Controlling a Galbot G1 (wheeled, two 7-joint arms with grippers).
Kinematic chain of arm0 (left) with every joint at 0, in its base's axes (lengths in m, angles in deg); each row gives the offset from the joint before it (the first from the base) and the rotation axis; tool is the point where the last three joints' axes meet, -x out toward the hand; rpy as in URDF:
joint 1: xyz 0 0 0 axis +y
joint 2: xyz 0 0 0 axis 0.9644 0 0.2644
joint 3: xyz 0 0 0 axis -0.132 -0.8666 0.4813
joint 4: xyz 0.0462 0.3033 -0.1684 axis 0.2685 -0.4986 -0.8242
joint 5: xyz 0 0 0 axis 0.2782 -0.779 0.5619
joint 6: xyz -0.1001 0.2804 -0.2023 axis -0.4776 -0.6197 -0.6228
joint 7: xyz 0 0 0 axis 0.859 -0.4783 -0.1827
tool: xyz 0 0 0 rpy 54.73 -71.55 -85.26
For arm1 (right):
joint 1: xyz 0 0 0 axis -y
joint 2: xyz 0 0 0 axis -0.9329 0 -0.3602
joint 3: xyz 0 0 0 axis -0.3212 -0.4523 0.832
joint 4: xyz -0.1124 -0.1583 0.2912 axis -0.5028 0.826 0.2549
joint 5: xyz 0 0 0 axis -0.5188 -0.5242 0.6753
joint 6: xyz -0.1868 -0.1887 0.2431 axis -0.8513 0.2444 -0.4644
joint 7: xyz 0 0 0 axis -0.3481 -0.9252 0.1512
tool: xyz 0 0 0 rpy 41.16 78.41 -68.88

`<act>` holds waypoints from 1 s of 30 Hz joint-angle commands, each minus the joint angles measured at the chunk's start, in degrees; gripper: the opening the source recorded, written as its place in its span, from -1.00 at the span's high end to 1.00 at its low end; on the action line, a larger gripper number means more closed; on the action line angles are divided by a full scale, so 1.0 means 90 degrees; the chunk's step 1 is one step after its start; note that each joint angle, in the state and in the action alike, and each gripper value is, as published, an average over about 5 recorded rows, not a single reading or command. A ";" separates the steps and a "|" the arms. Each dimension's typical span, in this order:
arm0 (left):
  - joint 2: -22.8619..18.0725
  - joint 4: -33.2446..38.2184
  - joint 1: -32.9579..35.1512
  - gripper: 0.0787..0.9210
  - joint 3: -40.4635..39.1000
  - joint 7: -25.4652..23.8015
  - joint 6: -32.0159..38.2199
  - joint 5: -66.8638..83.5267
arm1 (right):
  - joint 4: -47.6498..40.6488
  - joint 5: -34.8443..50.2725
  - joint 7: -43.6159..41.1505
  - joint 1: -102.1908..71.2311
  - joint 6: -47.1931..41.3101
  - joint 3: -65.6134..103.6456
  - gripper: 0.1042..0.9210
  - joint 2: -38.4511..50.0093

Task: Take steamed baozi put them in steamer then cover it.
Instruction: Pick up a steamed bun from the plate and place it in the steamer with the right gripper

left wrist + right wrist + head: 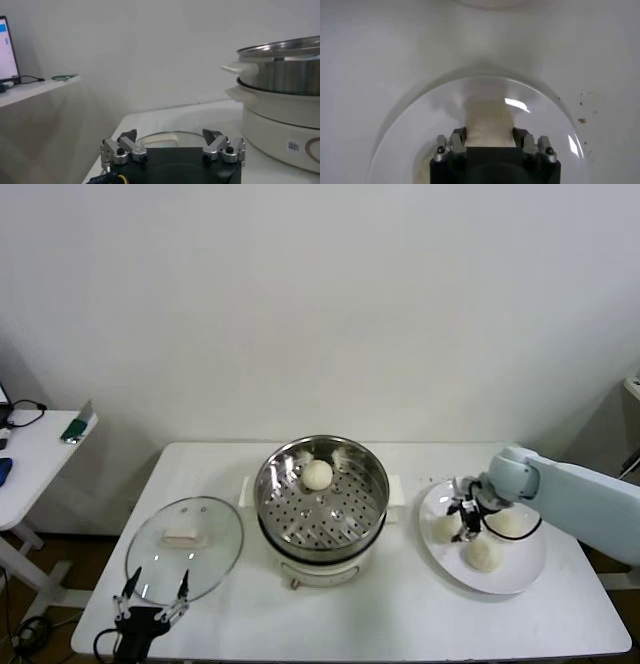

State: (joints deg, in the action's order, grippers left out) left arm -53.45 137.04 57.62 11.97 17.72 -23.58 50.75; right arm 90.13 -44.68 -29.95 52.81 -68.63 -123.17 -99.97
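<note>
Overhead, from the head camera, a steamer (321, 502) stands mid-table (420, 614) on its cream pot base (325, 569), one bun (318, 474) resting on the perforated floor toward the far side. To the right, a white plate (525, 574) carries three more buns: one at its left (445, 528), one near (484, 554) and one at the far right (508, 523). The right gripper (469, 521) reaches down among them beside the left bun, its arm (590, 504) crossing over the plate's far right. Left of the steamer the glass lid (185, 546) lies flat, handle (185, 537) up. The left gripper (152, 598) waits at the table's near edge, fingers spread, holding nothing. A side table (30, 459) stands at far left with a green object (74, 428) on it.

From the left wrist, the left gripper (173, 145) shows wide-apart fingers (220, 145) over the lid's rim (160, 136), with the steamer (285, 67) rising to one side and a lit screen (7, 50) on the side table (35, 87).

From the right wrist, the right gripper (490, 141) has its fingers (456, 144) set on either side of a bun (489, 122) on the plate (420, 130); they are gripping it.
</note>
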 commanded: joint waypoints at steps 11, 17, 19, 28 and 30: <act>0.0032 0.0011 -0.0016 -0.77 -0.0012 0.0004 -0.0045 -0.0007 | 0.1310 0.3649 -0.0458 0.5843 -0.0207 -0.2858 -0.28 -0.1551; 0.0026 -0.0009 -0.0058 -0.77 -0.0046 -0.0001 -0.0072 -0.0007 | 0.1695 0.4504 0.0218 0.5326 -0.0932 -0.1975 -0.28 -0.2647; 0.0026 -0.0012 -0.0075 -0.77 -0.0056 -0.0001 -0.0072 -0.0005 | 0.1693 0.4531 0.0393 0.4994 -0.1082 -0.1835 -0.28 -0.3037; -0.0010 0.0085 -0.0095 -0.77 -0.0027 -0.0013 -0.0112 0.0035 | 0.1160 0.3833 0.0775 0.3610 -0.1326 -0.1809 -0.28 -0.4198; -0.0010 0.0091 -0.0086 -0.77 -0.0013 -0.0012 -0.0112 0.0043 | 0.1024 0.3618 0.0829 0.3364 -0.1373 -0.1817 -0.28 -0.4313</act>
State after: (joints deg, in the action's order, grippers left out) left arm -53.50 137.73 56.86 11.90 17.66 -24.53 51.12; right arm 101.05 -11.98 -25.75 89.28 -77.95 -140.14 -128.04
